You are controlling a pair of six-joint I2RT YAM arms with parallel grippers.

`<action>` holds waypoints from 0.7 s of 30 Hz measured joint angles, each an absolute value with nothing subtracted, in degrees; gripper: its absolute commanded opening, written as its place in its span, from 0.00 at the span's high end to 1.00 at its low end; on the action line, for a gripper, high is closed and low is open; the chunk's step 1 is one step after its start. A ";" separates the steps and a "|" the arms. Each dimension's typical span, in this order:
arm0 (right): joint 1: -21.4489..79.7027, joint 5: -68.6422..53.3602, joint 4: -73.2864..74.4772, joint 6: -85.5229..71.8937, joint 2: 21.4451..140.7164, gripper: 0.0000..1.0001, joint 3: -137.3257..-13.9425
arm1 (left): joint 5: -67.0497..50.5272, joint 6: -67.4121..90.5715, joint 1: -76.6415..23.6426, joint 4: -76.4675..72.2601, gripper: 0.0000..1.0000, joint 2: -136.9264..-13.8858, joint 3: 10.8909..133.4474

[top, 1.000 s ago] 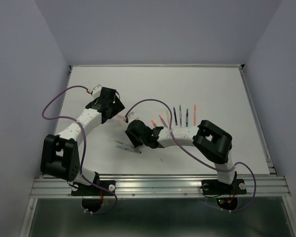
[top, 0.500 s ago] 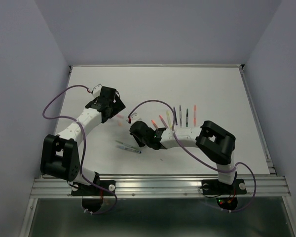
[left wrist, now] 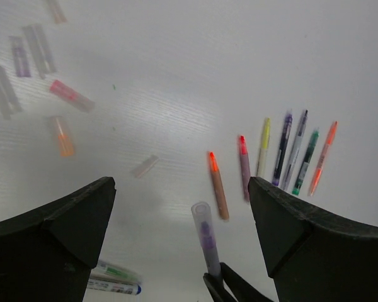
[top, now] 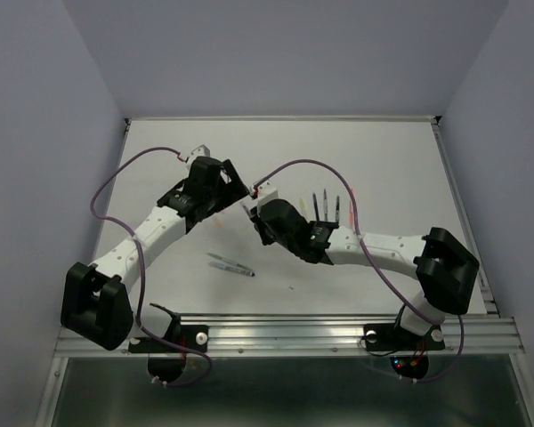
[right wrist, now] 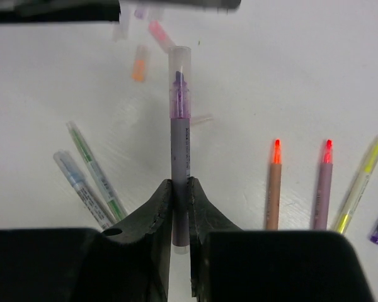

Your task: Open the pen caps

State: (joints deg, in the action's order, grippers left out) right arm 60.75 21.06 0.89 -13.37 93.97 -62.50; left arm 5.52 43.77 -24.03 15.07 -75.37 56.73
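My right gripper (right wrist: 181, 185) is shut on a grey-purple pen (right wrist: 179, 157) and holds it above the table, capped end pointing away. Its clear cap (right wrist: 179, 82) shows a purple tip inside. In the left wrist view the cap (left wrist: 205, 236) stands between my left gripper's (left wrist: 179, 189) wide-open fingers (left wrist: 57, 233), touching neither. From above, the left gripper (top: 234, 190) and the right gripper (top: 254, 208) meet nose to nose at mid table.
Several uncapped pens (left wrist: 283, 151) lie in a row on the table, also seen from above (top: 326, 206). Loose caps (left wrist: 69, 94) lie scattered at the left. Two more pens (top: 230, 265) lie near the front, also in the right wrist view (right wrist: 88, 182).
My right gripper has moved away from the front, towards the left gripper. My left gripper has swung right to meet it.
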 measured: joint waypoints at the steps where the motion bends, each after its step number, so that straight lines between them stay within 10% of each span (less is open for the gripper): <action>1: 60.27 21.06 0.54 -13.28 93.27 0.99 -62.50 | 5.41 43.88 -25.02 14.90 0.01 -75.31 56.73; 21: 56.31 18.15 -0.14 -13.78 91.33 0.99 -62.50 | 5.78 46.54 -31.18 13.37 0.24 -75.29 56.95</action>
